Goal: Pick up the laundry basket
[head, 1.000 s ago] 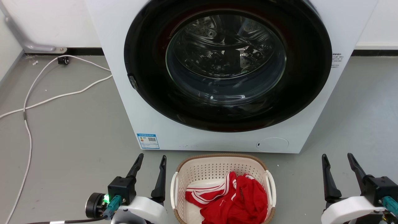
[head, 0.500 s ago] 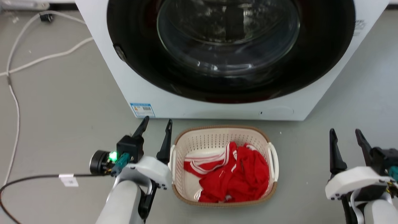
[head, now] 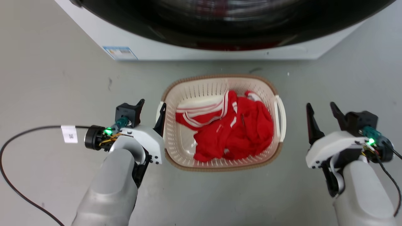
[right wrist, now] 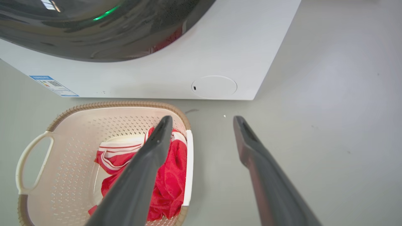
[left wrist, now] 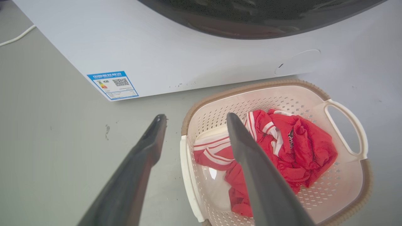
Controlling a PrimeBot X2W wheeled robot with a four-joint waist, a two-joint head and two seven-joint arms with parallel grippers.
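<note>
A laundry area: a white front-loading washing machine with a dark round door stands on a bare grey floor. It has a blue energy label at its lower front corner. A laundry basket of red-and-white clothing sits just before it.

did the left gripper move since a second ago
Yes. Camera shift aside, the left gripper has closed in on the laundry basket, its inner finger now over the left handle.
</note>
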